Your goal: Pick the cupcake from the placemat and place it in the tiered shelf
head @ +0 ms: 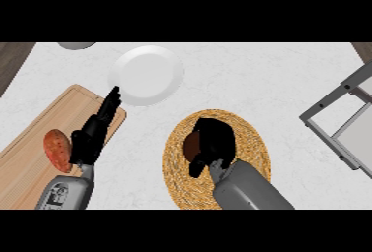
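1. Right hand [212, 141] sits over the woven placemat [251, 147], its fingers curled down round the cupcake [192, 144]; we record it as closed on that item, of which only a brown edge shows at the hand's left side.
2. Left hand [93, 132] rests with straight fingers over the inner edge of the wooden cutting board [44, 133], fingertips up towards the white plate [147, 75]. It holds nothing.
3. We note a reddish-brown item [57, 149] lying on the board just beside the left hand; we cannot identify it.
4. We find the cupcake on the placemat, near its middle, mostly hidden under the hand. Whether it has left the mat's surface cannot be told from this view.
5. We see the tiered shelf [341, 118] at the right edge of the worktop [247, 69], well apart from the placemat, only partly in view.
6. Risks, in our judgement:
   - Because the grasp is hidden, the fingers may be bearing on the soft top rather than the sides, and the cupcake could tilt or slip on lifting.
   - A low carry could catch the shelf's metal frame.
   - With the shelf's far side out of view, a release could land near a tier's edge and topple.
7. A small grey object [76, 45] at the top edge plays no part.
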Motion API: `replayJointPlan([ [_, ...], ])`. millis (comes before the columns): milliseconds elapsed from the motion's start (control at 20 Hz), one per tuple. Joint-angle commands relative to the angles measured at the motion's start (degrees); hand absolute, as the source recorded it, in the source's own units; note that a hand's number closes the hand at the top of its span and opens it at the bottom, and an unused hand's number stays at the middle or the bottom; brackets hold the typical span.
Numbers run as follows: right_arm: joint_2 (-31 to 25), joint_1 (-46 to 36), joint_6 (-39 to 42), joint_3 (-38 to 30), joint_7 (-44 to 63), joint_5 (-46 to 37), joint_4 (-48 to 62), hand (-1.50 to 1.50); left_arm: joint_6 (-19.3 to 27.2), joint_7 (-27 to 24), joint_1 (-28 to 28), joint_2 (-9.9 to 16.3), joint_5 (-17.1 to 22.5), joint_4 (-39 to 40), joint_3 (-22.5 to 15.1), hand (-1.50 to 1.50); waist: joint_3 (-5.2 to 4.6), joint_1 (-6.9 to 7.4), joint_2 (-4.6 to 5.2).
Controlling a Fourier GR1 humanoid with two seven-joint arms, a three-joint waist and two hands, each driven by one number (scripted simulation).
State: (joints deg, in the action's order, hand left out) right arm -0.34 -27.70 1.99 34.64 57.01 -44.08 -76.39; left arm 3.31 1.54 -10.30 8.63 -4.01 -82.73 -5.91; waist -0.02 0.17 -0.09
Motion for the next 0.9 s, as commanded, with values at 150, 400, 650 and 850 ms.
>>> replayJointPlan([
  [150, -11.8, 16.1, 2.1, 7.4, -13.0, 1.2, -15.3, 1.5, 0.3, 0.7, 2.5, -0.6, -0.4, -1.4, 0.4, 0.0, 0.09, -1.93, -0.63],
  [400, -23.0, 21.1, 6.2, 14.3, -26.6, 4.1, -25.1, 1.5, 0.8, 0.6, 2.5, 0.6, 0.3, 0.2, 2.9, 0.0, 0.24, -5.48, -1.99],
  [650, -33.9, 29.6, 1.1, 9.9, -37.6, 10.3, -40.6, 1.5, 1.4, 0.5, 3.8, 0.9, 0.6, -1.1, 3.8, 0.0, 0.41, -7.08, -1.83],
  [850, -38.3, 37.3, -2.9, 4.8, -44.4, 18.1, -50.4, 1.5, 2.0, -0.3, 5.9, 0.5, 0.2, -1.4, 3.5, 0.0, 0.51, -7.75, -1.54],
])
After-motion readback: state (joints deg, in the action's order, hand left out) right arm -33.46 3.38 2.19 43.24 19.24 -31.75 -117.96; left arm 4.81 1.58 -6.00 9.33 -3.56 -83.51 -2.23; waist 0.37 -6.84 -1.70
